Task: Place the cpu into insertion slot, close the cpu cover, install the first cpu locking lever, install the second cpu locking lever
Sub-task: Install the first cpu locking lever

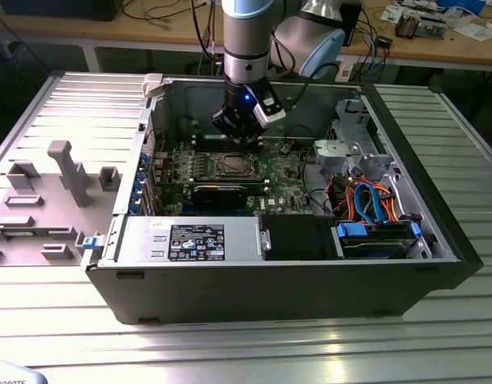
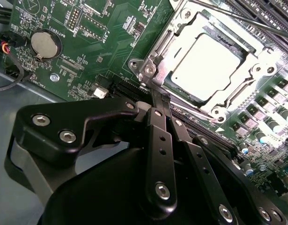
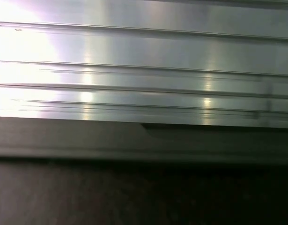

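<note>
While gripper (image 2: 160, 99), seemingly pinched, hangs beside cpu cover (image 2: 263, 58), battery (image 2: 43, 44) nearby

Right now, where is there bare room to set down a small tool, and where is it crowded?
Free: the ribbed table strip in front of the computer case, and the strip at the exterior view's right of it. Crowded: inside the case, around the end effector and cables; the grey fixture plate holds blocks.
</note>
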